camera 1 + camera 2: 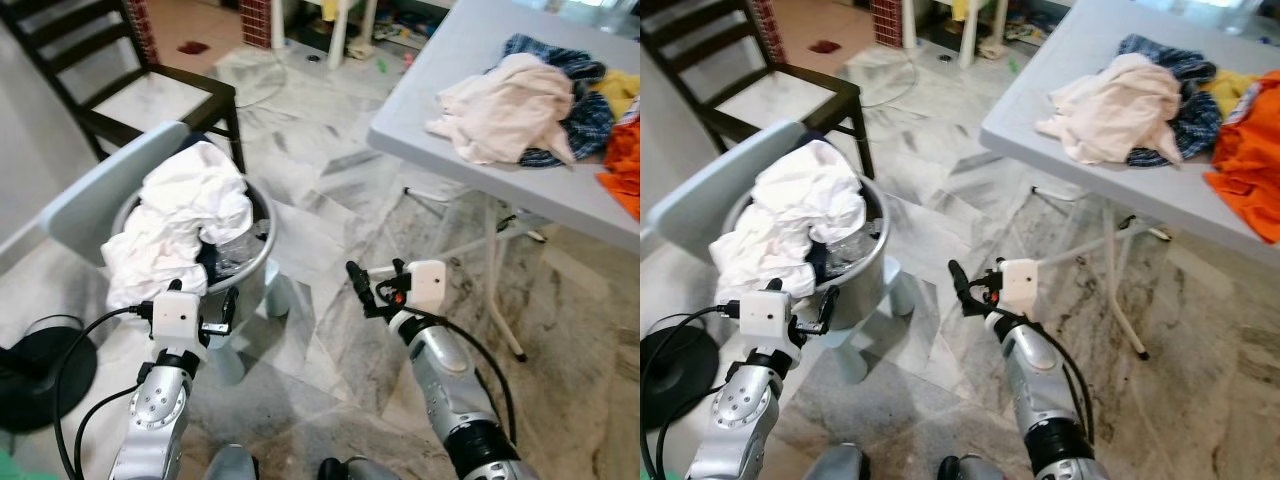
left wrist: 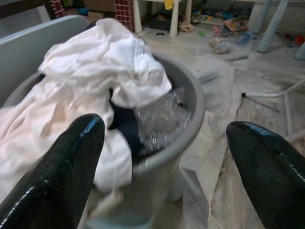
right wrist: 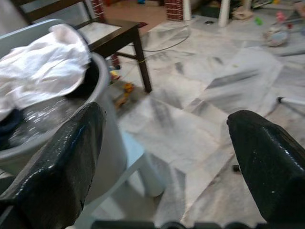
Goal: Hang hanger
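Left gripper (image 1: 222,312) spread empty beside laundry basket (image 1: 262,262), right gripper (image 1: 368,288) spread empty over floor

Bare marble floor (image 1: 330,230) is lying open between the grey tub (image 1: 255,262) and the table (image 1: 470,120). White laundry (image 1: 185,215) is heaping over the tub's rim, blocking its mouth. A dark chair (image 1: 150,90) is standing just behind it, and clothes (image 1: 520,100) are crowding the tabletop.

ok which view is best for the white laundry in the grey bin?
Left wrist view: the white laundry sits close and sharp between the open left gripper fingers, draped over the grey bin rim. Both eye views show the whole pile from above, smaller. Right wrist view catches just an edge of it, blurred.
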Available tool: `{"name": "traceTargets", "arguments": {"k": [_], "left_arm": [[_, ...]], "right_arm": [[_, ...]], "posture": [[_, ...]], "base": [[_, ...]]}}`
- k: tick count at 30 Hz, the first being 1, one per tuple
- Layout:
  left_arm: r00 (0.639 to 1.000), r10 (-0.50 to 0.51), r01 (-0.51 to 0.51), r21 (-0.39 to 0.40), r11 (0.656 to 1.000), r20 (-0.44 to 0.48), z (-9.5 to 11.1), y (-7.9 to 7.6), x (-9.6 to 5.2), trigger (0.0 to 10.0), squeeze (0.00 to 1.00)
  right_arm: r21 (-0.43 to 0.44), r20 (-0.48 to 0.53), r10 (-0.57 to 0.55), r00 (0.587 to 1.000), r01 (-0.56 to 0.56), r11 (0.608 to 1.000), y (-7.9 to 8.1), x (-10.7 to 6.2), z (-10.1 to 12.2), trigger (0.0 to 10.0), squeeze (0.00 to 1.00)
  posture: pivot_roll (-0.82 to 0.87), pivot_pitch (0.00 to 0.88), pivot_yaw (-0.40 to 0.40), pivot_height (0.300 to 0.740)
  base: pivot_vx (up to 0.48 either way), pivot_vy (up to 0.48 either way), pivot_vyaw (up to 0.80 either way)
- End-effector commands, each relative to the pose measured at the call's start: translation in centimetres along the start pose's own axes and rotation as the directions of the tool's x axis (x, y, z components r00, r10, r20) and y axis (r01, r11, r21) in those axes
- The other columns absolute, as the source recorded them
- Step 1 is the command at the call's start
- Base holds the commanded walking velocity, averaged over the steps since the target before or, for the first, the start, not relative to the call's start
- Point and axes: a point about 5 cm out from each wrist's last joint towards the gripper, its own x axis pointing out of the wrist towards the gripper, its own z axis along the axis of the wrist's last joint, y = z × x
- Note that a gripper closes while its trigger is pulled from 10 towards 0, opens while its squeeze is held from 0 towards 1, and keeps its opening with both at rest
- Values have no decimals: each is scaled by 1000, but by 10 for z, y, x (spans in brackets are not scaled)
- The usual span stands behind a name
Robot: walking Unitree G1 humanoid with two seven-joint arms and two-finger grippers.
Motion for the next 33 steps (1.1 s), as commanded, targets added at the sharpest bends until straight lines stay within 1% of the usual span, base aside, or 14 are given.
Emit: {"name": "traceTargets", "arguments": {"k": [1,6,7,9,13,15,17,19,20,26,29,31,33], "left_arm": [[1000,20,-20,8,1000,-6,-1,6,-2,10000,0],[1000,24,-24,5,1000,-9,-1,6,-2,10000,0],[1000,24,-24,4,1000,-9,-1,5,-2,10000,0],[1000,24,-24,4,1000,-11,-1,5,-1,10000,0],[1000,25,-25,3,1000,-14,-2,4,-1,10000,0],[999,33,-33,3,999,-21,-3,5,-1,10000,0],[999,37,-37,1,999,-17,-3,4,0,10000,0],[1000,27,-27,16,1000,-8,-2,4,0,10000,0],[1000,15,-15,30,999,4,0,5,1,10000,0],[1000,20,-20,32,999,10,2,13,4,10000,0],[1000,13,-13,40,999,13,4,15,9,10000,0],[1000,-10,10,37,999,11,6,14,17,10000,0],[999,-38,38,54,998,-7,5,12,24,10000,0]], "right_arm": [[12,3,24,1000,-24,1000,7,1,0,10000,0],[-7,1,47,999,-47,999,9,0,1,10000,0],[-16,1,52,999,-52,999,9,0,1,10000,0],[-18,1,52,999,-52,998,9,-1,1,10000,0],[-14,0,47,999,-47,999,8,-1,1,10000,0],[-15,0,46,999,-46,999,7,-2,1,10000,0],[-16,0,46,999,-46,999,7,-2,1,10000,0],[-17,-2,47,999,-47,999,6,-2,2,10000,0],[-19,-1,51,999,-51,999,7,-1,2,10000,0],[-27,-4,62,998,-62,998,7,-2,3,10000,0],[-36,-6,69,998,-69,997,7,-2,4,10000,0],[-47,-4,76,997,-76,996,8,-2,5,10000,0],[-58,1,79,997,-79,995,9,-2,7,10000,0]], "posture": [[263,228,-140,740],[258,229,-144,740],[256,229,-145,740],[254,229,-147,740],[251,228,-148,740],[250,226,-149,740],[248,227,-152,740],[247,228,-157,740],[246,230,-160,740],[241,236,-172,740],[237,240,-179,740],[233,242,-181,740],[226,245,-176,740]], "base": [[319,247,0],[320,250,0],[319,247,706],[319,247,763],[310,247,0],[244,0,0],[0,0,0],[0,0,0],[0,0,0],[0,0,0],[0,0,0],[0,0,0],[0,0,0]]}}
